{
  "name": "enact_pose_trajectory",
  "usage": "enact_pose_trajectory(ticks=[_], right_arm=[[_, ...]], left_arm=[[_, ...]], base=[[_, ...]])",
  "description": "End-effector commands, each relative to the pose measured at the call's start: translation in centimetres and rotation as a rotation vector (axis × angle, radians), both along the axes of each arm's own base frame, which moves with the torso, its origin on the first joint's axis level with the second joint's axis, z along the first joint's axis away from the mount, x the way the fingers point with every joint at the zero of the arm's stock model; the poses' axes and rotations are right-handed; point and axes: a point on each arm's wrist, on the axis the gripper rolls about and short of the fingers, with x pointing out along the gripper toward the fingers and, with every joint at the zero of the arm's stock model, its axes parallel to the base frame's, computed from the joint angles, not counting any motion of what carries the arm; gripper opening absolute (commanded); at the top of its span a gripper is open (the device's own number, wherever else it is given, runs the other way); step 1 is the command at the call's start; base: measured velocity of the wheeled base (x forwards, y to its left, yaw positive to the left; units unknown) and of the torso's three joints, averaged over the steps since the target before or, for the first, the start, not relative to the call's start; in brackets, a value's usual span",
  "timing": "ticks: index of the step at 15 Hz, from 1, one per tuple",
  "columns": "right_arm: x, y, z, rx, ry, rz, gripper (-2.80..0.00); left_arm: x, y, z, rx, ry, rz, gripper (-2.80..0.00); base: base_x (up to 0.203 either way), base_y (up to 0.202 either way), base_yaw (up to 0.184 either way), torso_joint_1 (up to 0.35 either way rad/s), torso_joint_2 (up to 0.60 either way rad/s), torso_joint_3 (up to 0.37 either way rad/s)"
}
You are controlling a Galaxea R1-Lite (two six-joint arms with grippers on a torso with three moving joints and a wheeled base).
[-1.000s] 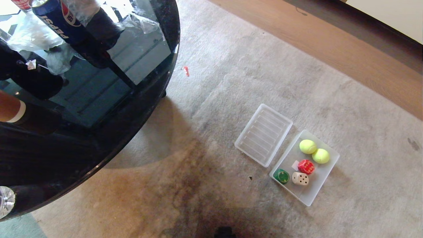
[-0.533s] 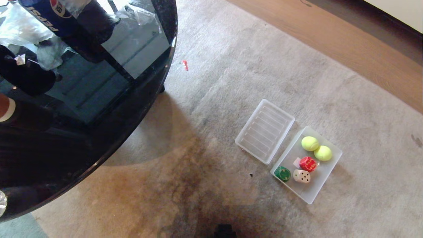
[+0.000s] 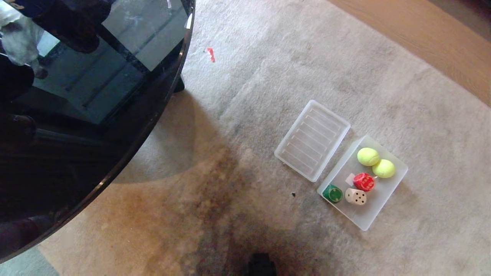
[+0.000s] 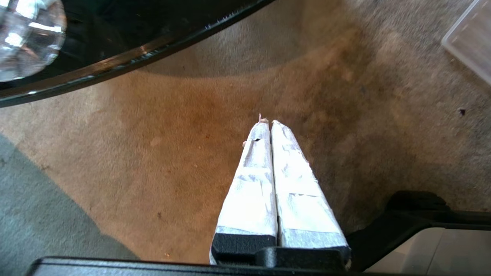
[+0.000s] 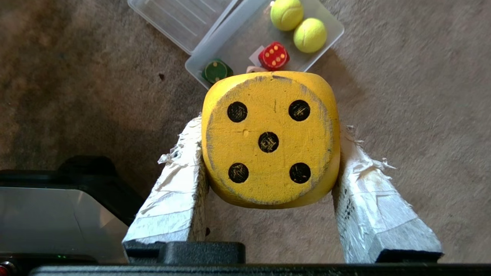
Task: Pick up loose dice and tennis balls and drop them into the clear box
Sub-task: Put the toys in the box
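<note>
Right gripper [image 5: 270, 161] clamped on yellow die [image 5: 270, 138] — box [image 5: 330, 28] well ahead, not underneath. Letting go here means carpet — left gripper [image 4: 267, 124] pinched shut, empty.

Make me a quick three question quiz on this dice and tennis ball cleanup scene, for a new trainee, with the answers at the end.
1. True or false: the right gripper is empty.
2. How many dice lie in the clear box?
3. What lies on the carpet beside the clear box? A) a ribbed clear lid B) a loose tennis ball C) a cup

Key
1. False: it is shut on the yellow die.
2. Three: the green die, the red die and the beige die, with two tennis balls.
3. A: the ribbed clear lid.
</note>
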Motion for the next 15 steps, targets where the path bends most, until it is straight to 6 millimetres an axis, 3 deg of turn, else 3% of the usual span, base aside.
enact_pose_trajectory(ticks=[1,15], right_arm=[[0.01,0.0,-0.01,-0.001,0.002,0.001,-2.8],[0.0,0.0,-0.02,-0.002,0.001,-0.001,-2.8]], left_arm=[[0.01,0.0,-0.05,0.0,0.002,0.001,-2.8],[0.01,0.0,-0.05,0.001,0.002,0.001,-2.8]], base=[[0.0,0.0,0.0,0.0,0.0,-0.193],[0.0,0.0,0.0,0.002,0.0,-0.201]])
